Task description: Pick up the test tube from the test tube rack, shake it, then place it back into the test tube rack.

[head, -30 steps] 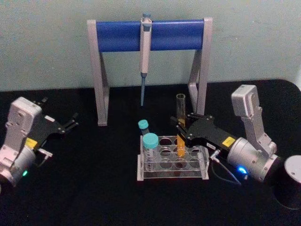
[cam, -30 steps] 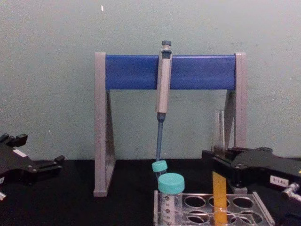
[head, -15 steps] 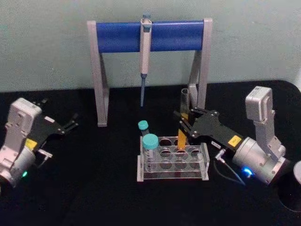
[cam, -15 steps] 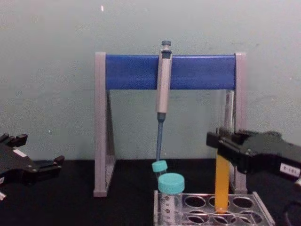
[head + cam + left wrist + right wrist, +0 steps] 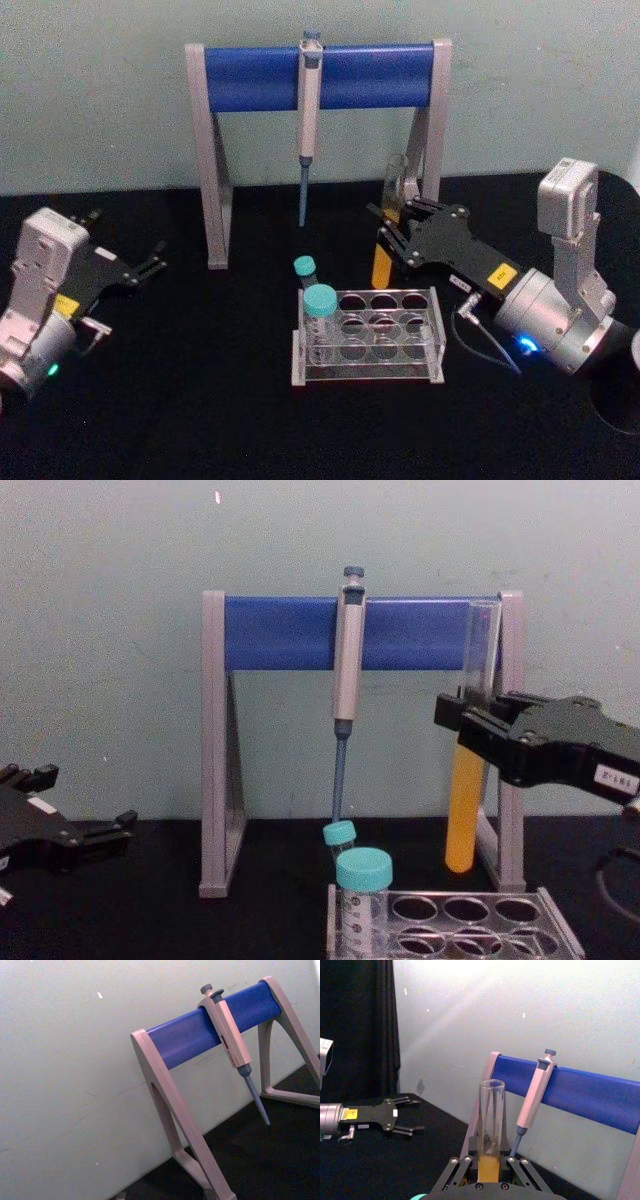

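Right gripper [image 5: 391, 230] is raised over the black worktop [image 5: 200, 400], behind the right end of the test tube rack [image 5: 368, 377]. Its jaws are pinching the test tube [image 5: 463, 820] at about mid-height. The tube is wholly out of the rack. In the chest view its round bottom hangs above the level of the rack's top plate, with no contact. It stands nearly upright with a slight lean, close in front of the right leg of the grey stand [image 5: 211, 180] with the blue crossbar. Orange-yellow liquid fills the tube's lower part, and the upper part is clear glass with an open mouth. Two teal-capped vials [image 5: 320, 302] occupy holes at the rack's left end; the other holes are vacant. A grey pipette [image 5: 308, 100] hangs from the crossbar, tip down. Left gripper [image 5: 128, 242] sits low at the far left of the worktop, well apart from the rack, its jaws spread and holding nothing.
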Controlling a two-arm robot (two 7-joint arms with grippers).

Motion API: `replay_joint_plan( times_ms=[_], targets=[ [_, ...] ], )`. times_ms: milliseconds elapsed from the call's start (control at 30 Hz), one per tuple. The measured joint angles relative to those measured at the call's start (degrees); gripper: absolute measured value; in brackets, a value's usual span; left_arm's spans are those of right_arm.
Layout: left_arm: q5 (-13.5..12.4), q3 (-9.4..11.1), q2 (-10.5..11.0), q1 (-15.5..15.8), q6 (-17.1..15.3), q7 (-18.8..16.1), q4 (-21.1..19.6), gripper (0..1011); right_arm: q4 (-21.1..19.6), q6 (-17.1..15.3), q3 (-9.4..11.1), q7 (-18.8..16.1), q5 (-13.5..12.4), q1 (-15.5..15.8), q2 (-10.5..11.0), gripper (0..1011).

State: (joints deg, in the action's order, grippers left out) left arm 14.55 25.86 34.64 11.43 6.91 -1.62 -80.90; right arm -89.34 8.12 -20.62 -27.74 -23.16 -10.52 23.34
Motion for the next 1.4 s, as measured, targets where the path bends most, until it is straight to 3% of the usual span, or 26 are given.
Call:
replay_joint_plan(
  times_ms=[600, 767, 1100, 1267, 1400],
  targets=[
    [0.0, 0.0, 0.0, 0.0, 0.0, 0.0, 0.0, 1001, 1.9, -0.6, 0.3, 0.6, 0.2, -1.6, -0.6, 226],
    [0.0, 0.0, 0.0, 0.0, 0.0, 0.0, 0.0, 1001, 1.1, -1.0, 1.3, 1.6, 0.5, -0.5, 0.3, 226],
    [0.0, 0.0, 0.0, 0.0, 0.0, 0.0, 0.0, 1002, -5.3, -2.8, 3.6, 2.6, 0.2, 5.6, 3.2, 226],
    [0.0, 0.0, 0.0, 0.0, 0.0, 0.0, 0.0, 1001, -7.3, -3.7, 3.4, 1.8, -0.6, 7.1, 3.8, 226],
    [0.0, 0.0, 0.0, 0.0, 0.0, 0.0, 0.0, 1001, -7.3, -3.9, 1.8, 0.1, -1.4, 6.3, 3.4, 226]
  ],
)
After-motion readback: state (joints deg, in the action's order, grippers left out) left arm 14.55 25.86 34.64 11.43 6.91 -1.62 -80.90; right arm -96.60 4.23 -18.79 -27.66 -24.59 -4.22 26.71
